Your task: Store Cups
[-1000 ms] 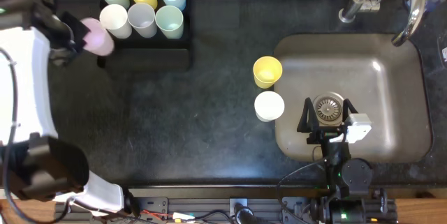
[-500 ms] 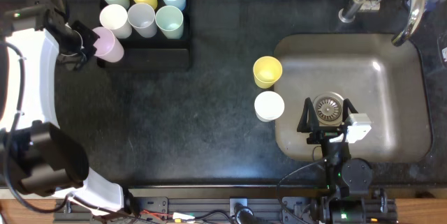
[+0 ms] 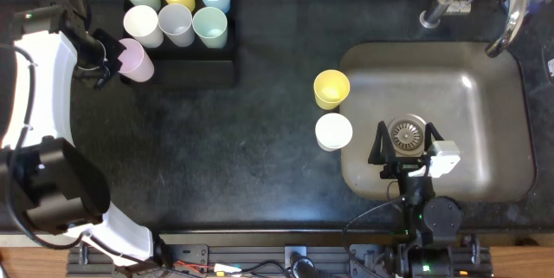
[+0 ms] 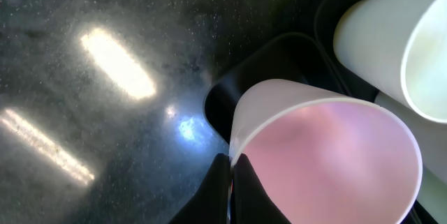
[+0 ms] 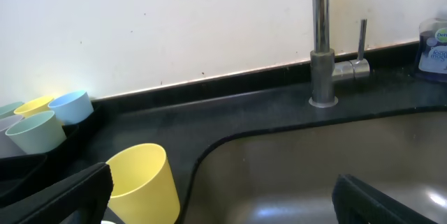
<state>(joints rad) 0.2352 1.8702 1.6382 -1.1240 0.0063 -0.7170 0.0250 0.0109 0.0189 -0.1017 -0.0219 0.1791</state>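
Pink cup (image 3: 136,59) sits clamped in left end effector (image 3: 112,53), upper left, at the rack (image 3: 190,72) edge; right end effector (image 3: 405,146) hangs released over the sink (image 3: 485,87).

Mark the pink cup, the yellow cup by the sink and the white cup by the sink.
pink cup (image 4: 328,154), left wrist view, on its inner wall.
yellow cup by the sink (image 3: 331,86), top view, on its inside.
white cup by the sink (image 3: 333,130), top view, on its inside.
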